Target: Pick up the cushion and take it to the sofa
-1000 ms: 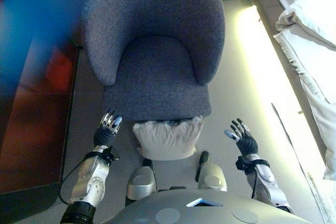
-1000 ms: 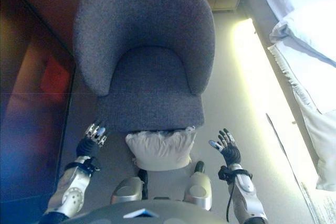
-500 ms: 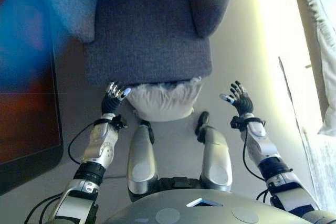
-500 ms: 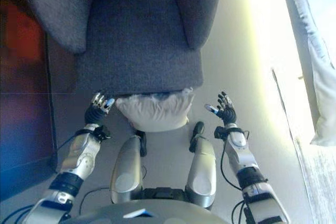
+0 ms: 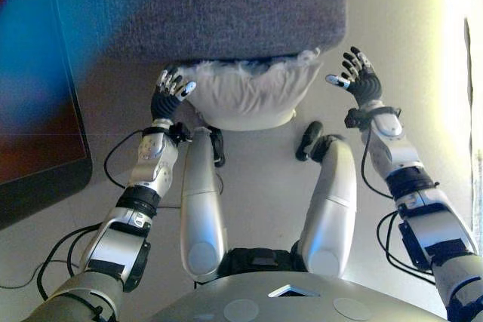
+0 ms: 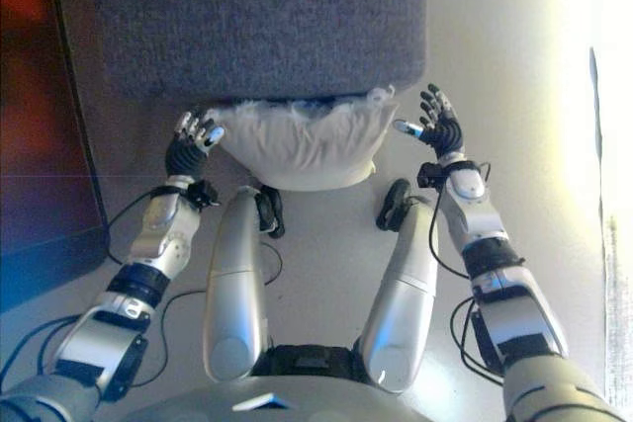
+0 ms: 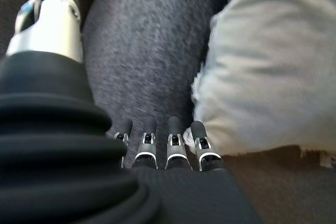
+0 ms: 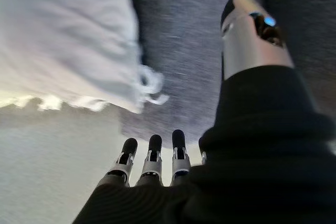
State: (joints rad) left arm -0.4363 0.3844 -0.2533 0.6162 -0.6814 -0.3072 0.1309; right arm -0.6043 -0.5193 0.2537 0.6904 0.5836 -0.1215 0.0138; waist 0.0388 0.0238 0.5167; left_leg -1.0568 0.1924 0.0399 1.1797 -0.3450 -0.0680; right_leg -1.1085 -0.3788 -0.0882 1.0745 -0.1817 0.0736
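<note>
A white fringed cushion lies on the floor against the front of the grey armchair, which stands for the sofa. My left hand is open just left of the cushion's edge, fingers straight and apart from it. My right hand is open to the right of the cushion with a gap between. In the left wrist view the cushion lies just past the fingertips. In the right wrist view the cushion shows beyond the straight fingers.
A dark red and black panel lies on the floor at the left. A bright strip of light runs along the floor at the right. Grey floor spreads below the cushion.
The camera has tilted down and closer, so chair and cushion shifted up in the picture. Both hands have moved down and still flank the cushion.
</note>
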